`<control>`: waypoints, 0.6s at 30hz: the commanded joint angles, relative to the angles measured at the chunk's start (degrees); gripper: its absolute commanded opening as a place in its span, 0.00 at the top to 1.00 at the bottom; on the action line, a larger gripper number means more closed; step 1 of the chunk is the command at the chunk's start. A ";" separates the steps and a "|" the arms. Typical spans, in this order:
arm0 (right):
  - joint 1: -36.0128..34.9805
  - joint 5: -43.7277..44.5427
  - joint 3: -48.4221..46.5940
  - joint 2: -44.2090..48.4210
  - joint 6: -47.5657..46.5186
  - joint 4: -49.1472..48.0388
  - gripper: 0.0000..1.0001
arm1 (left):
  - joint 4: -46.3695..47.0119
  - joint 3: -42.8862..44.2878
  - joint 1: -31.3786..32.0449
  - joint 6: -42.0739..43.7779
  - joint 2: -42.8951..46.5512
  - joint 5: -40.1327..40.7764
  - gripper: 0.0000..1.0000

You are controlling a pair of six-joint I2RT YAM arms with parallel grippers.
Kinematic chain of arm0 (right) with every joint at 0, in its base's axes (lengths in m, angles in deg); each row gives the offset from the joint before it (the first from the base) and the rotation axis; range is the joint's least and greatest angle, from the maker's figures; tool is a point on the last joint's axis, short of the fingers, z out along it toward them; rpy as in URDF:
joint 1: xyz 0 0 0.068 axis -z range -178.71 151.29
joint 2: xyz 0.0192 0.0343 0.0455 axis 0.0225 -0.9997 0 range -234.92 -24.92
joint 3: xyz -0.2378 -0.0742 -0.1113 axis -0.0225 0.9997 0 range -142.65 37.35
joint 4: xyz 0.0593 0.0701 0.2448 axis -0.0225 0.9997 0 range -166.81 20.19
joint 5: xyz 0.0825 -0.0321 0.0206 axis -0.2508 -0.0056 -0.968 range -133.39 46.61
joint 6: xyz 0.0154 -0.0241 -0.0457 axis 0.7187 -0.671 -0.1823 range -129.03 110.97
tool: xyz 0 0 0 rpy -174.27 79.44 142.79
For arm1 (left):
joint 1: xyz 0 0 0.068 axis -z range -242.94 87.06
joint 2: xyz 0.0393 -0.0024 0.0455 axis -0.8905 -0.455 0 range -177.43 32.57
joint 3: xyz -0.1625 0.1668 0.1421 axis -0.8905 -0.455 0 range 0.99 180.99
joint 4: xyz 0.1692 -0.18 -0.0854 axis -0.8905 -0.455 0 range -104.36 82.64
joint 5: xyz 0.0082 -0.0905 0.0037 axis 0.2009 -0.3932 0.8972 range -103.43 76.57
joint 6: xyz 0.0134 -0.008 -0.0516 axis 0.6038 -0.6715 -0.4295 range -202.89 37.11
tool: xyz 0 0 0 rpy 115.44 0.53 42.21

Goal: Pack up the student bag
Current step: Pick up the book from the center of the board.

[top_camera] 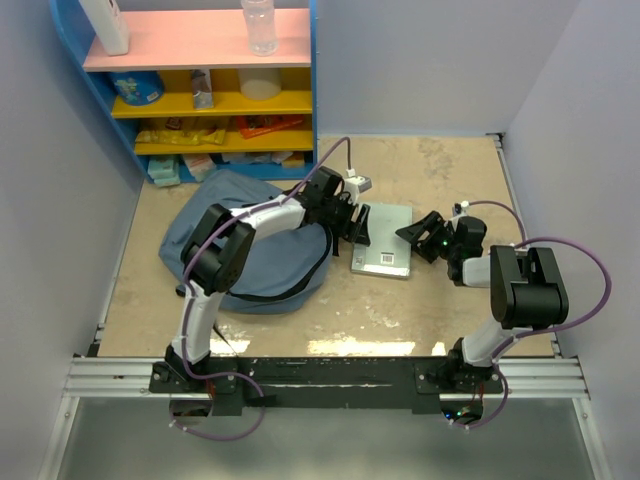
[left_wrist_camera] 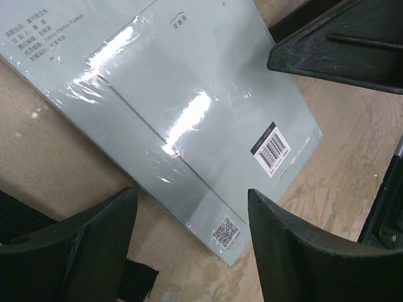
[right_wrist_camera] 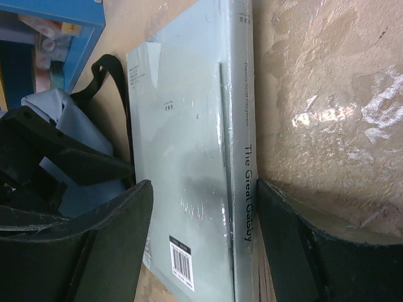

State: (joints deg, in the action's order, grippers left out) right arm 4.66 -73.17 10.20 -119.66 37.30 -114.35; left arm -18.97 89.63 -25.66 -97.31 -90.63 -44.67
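Observation:
The slate-blue student bag (top_camera: pixel 250 255) lies flat at the left centre of the table, and its fabric and a black strap (right_wrist_camera: pixel 110 82) show in the right wrist view. A shrink-wrapped grey-green book (top_camera: pixel 385 245), "The Great Gatsby" on its spine (right_wrist_camera: pixel 247 170), lies flat just right of the bag. My left gripper (top_camera: pixel 352 222) is open and empty, hovering over the book's near corner (left_wrist_camera: pixel 227 233). My right gripper (top_camera: pixel 420 238) is open, its jaws standing either side of the book's spine edge (right_wrist_camera: pixel 204 239), with one finger (right_wrist_camera: pixel 302 251) beside the spine.
A blue shelf unit (top_camera: pixel 200 90) with pink and yellow shelves holds a bottle (top_camera: pixel 259 25), cups and snack packs at the back left. Pale walls close the table's sides and back. A black strap end (left_wrist_camera: pixel 19 217) lies by my left fingers.

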 commanded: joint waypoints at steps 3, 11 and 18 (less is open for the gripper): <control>-0.21 -0.98 1.93 -0.97 -1.50 9.15 0.29 | 1.69 3.64 0.78 -1.49 -1.43 -1.01 0.25; 0.31 -1.33 2.11 -0.80 -1.77 9.06 0.29 | 1.77 4.17 1.04 -1.76 -2.14 -1.36 0.25; 0.49 -1.42 2.46 -0.80 -1.33 8.62 0.29 | 1.77 4.35 1.92 -2.28 -1.08 -2.86 0.25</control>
State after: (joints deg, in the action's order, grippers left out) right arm 5.17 -74.39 10.22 -119.66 37.21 -114.06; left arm -19.28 91.90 -25.16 -98.45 -93.01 -44.67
